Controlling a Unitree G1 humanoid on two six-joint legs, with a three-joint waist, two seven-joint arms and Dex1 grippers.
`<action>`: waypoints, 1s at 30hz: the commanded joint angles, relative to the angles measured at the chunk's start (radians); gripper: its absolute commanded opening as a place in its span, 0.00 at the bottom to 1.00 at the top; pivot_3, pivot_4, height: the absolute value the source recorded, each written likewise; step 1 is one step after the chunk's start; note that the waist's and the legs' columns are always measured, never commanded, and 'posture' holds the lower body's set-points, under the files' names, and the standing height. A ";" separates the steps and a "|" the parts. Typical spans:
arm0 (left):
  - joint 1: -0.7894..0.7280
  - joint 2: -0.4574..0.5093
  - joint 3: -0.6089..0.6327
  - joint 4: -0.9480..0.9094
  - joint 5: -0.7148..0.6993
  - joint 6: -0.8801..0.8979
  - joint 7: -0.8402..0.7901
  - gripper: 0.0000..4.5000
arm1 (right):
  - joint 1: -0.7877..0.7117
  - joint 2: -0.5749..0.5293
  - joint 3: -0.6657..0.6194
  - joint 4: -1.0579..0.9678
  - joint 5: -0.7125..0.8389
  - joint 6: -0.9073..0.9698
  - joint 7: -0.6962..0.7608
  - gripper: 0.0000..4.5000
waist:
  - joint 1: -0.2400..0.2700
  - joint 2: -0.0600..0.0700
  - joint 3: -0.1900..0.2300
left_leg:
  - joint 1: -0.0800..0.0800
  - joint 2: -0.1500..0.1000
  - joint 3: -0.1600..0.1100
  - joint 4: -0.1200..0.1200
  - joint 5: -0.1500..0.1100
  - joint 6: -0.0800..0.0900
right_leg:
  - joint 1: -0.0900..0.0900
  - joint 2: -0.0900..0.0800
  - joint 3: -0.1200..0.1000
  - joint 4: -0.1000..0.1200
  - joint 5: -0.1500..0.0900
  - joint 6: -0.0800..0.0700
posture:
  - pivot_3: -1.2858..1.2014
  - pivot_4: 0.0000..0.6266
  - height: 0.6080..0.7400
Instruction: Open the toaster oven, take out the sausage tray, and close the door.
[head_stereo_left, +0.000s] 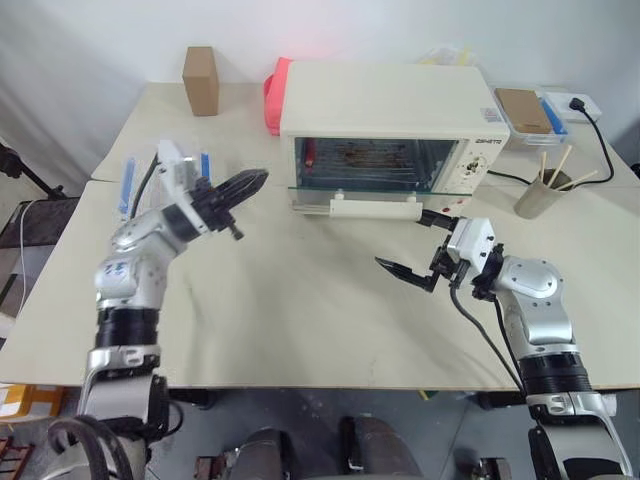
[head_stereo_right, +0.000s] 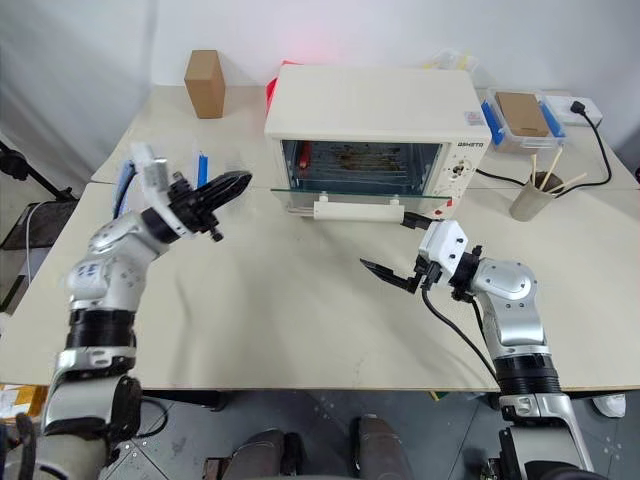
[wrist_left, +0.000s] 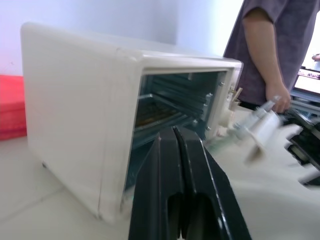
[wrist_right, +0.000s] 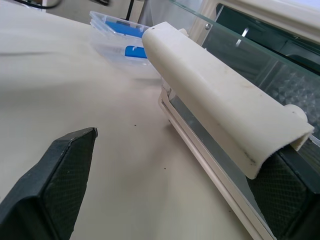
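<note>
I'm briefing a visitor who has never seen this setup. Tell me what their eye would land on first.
The cream-white toaster oven at the back middle of the table stands out, its glass door swung partly open with the bar handle facing the robot. The left gripper, shut, hangs beside the oven's left side; the right gripper, open, sits by the handle's right end.

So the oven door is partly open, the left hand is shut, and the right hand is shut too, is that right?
Not quite. The right hand is open, its fingers spread wide beside the door's handle, as the right wrist view shows. The rest holds: the door is partly open and the left hand is shut.
</note>
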 joint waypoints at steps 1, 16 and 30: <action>-0.082 -0.051 -0.029 0.113 0.066 -0.097 0.008 0.00 | -0.026 -0.004 0.002 0.007 0.003 -0.050 0.011 1.00 | -0.001 0.000 0.000 | 0.000 0.000 0.000 0.000 0.000 0.000 | 0.000 0.000 0.000 0.000 0.000 0.000 | 0.52 0.24 1.00; -0.170 -0.141 -0.090 0.395 0.190 -0.267 -0.137 0.00 | 0.296 -0.079 -0.135 -0.204 0.030 -0.010 -0.127 1.00 | 0.010 0.000 0.000 | 0.000 0.000 0.000 0.001 0.000 0.000 | 0.000 0.000 0.000 0.001 0.000 0.000 | 0.52 0.24 1.00; -0.030 -0.146 -0.175 0.346 0.297 -0.368 -0.194 0.00 | 0.684 -0.106 -0.360 -0.599 0.111 0.206 -0.356 1.00 | 0.002 -0.001 0.000 | 0.011 -0.001 0.004 -0.001 0.000 -0.001 | 0.008 0.001 0.005 0.000 0.001 0.001 | 0.52 0.24 1.00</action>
